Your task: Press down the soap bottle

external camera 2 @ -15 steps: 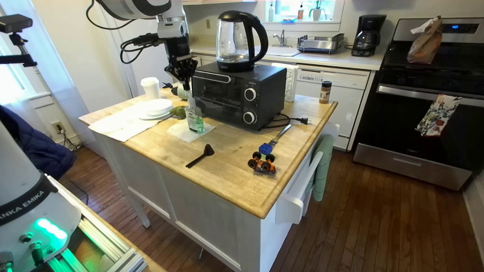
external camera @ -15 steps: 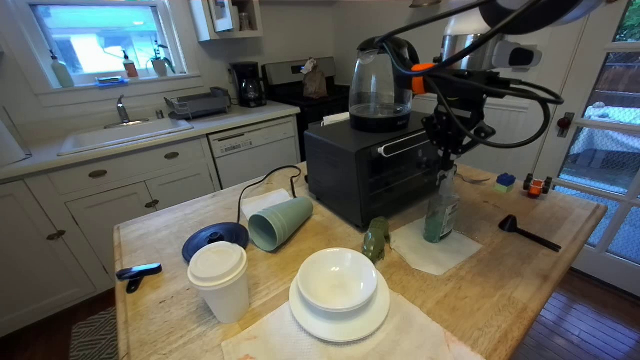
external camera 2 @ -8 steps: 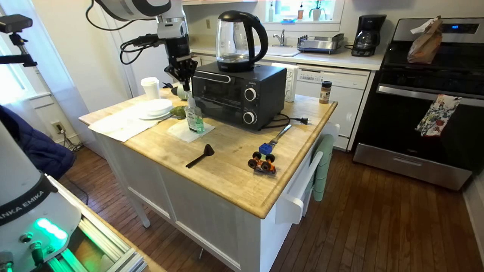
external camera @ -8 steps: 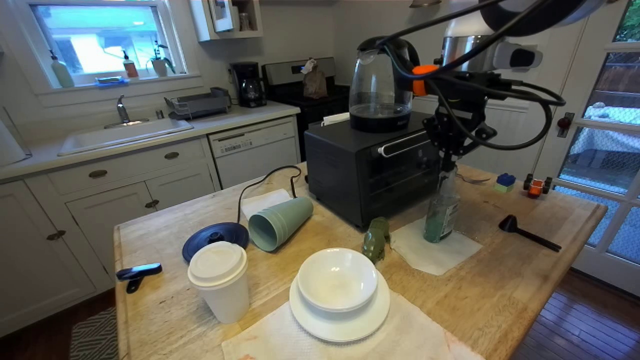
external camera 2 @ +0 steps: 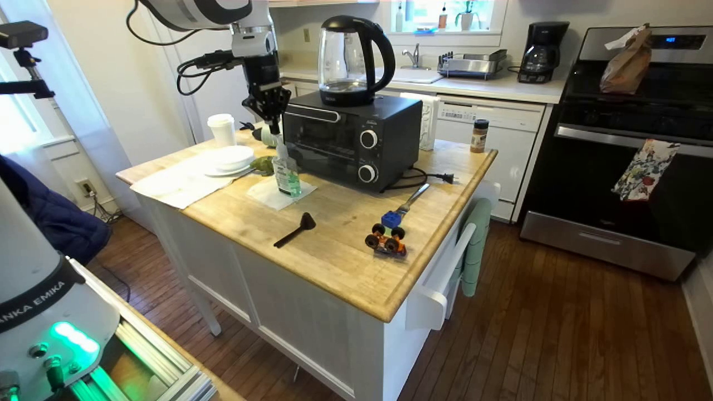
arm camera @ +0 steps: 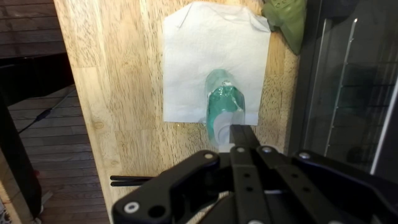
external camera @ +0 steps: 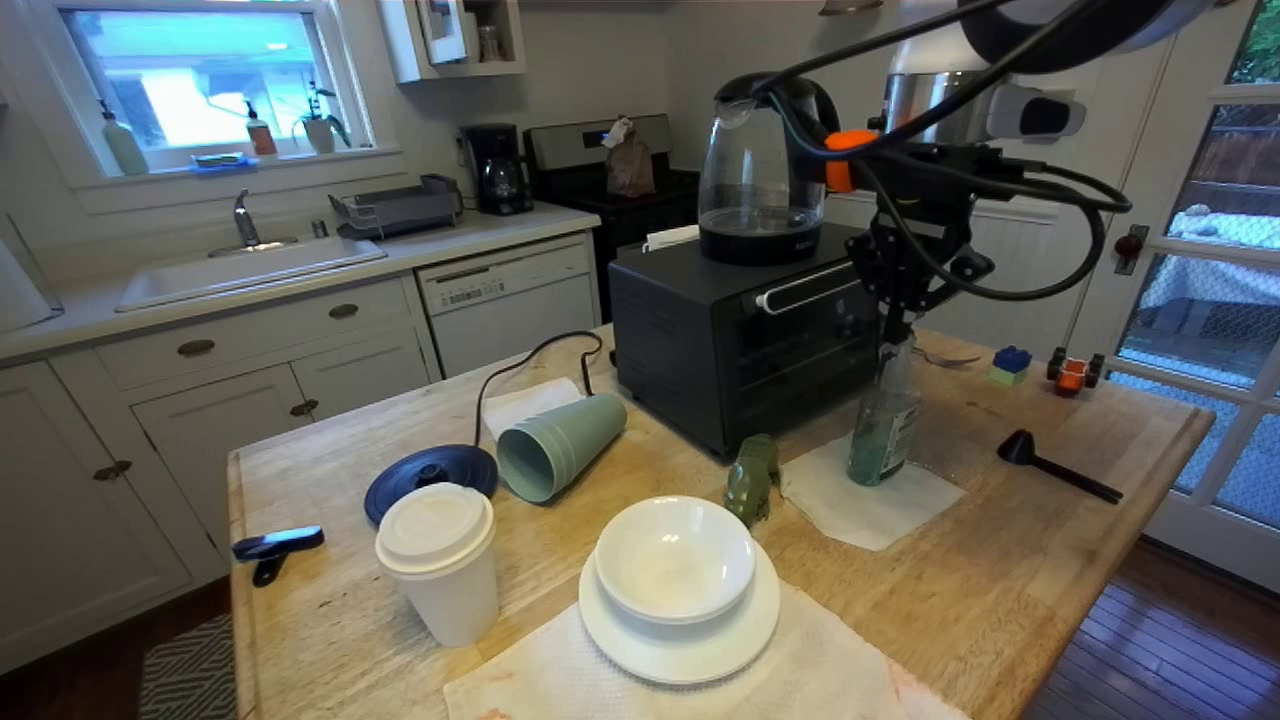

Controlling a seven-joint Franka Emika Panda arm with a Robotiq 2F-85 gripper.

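Observation:
The soap bottle (external camera: 882, 432) is slim and clear, with green liquid in its lower part. It stands upright on a white paper napkin (external camera: 835, 510), and also shows in an exterior view (external camera 2: 287, 177) and in the wrist view (arm camera: 221, 104). My gripper (external camera: 893, 335) points down right over the bottle's narrow top, and also shows over it in an exterior view (external camera 2: 274, 128). In the wrist view the fingers (arm camera: 244, 133) are together with nothing seen between them. They appear to touch the pump top, which is mostly hidden behind and below them.
The black toaster oven (external camera: 690, 340) with a glass kettle (external camera: 760, 190) on it stands close beside the gripper. A green rounded object (external camera: 752, 480), a white bowl (external camera: 675, 560) and a black scoop (external camera: 1060, 468) lie around the bottle.
The gripper has sunk very slightly onto the bottle's top since one second ago. Over the last half second hardly anything differs. The bottle's body has stayed in place.

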